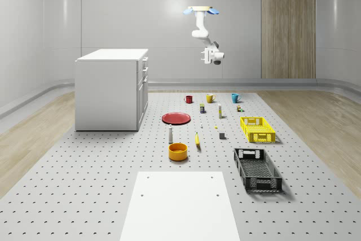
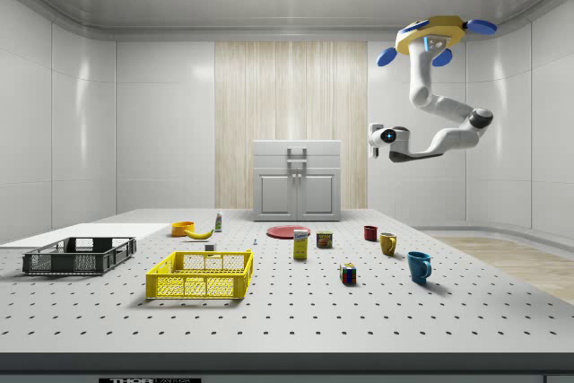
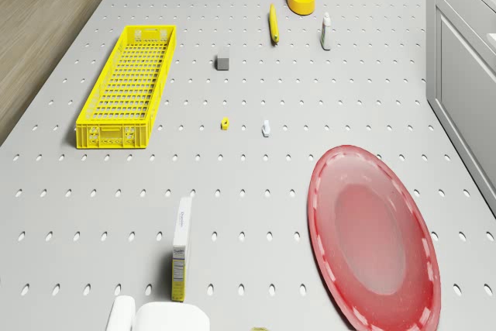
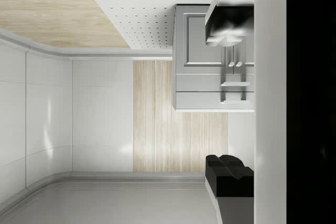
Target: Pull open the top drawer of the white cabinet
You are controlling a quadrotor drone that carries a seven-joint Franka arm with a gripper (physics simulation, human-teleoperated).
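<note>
The white cabinet [image 1: 110, 91] stands on the perforated table at the whole-scene view's left, its front facing right. Its top drawer [image 1: 145, 62] sits flush with the front, a handle on it. The drone [image 1: 203, 11] hovers high above the table's far part, to the right of the cabinet and well away from it. My arm hangs below it, and the gripper [image 1: 213, 57] is open, empty and in mid-air. In the side view the gripper [image 2: 381, 139] is at about drawer height and off to the cabinet's [image 2: 297, 181] right. The wrist view has the top drawer [image 4: 199, 100] far ahead, between the spread fingers [image 4: 231, 24].
On the table lie a red plate [image 1: 176, 118], three mugs [image 1: 210, 98], a yellow crate [image 1: 258, 129], a black crate [image 1: 257, 169], an orange bowl [image 1: 177, 151], a banana [image 1: 197, 139], a small bottle [image 1: 170, 135] and a box [image 3: 181, 257]. A white board [image 1: 180, 204] covers the near edge.
</note>
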